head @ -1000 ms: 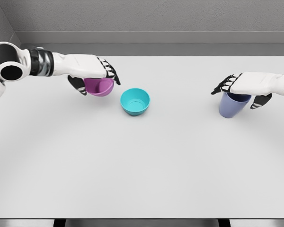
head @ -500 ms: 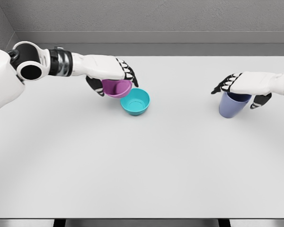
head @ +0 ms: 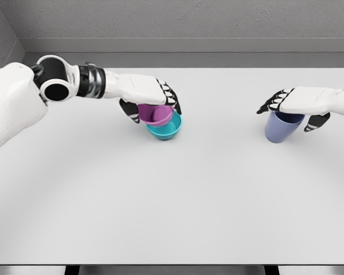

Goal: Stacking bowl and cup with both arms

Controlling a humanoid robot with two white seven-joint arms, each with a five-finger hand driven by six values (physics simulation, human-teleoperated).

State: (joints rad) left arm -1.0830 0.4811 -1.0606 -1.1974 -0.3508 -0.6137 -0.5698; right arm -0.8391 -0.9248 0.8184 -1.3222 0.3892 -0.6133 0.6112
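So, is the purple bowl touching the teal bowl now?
Cannot tell. In the head view the purple bowl, held by the left hand, overlaps the teal bowl's rim, hiding any gap.

A purple bowl (head: 155, 114) is seen upright, positioned directly over a teal bowl (head: 167, 131) and partly within its rim; contact cannot be confirmed. A blue-violet cup (head: 281, 128) is found upright, well apart to the right.

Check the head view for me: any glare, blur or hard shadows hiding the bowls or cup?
Head view: sharp, evenly lit, no glare; only soft shadows on the table. The left hand covers part of the purple bowl over the teal bowl; the right hand hides the cup's rim.
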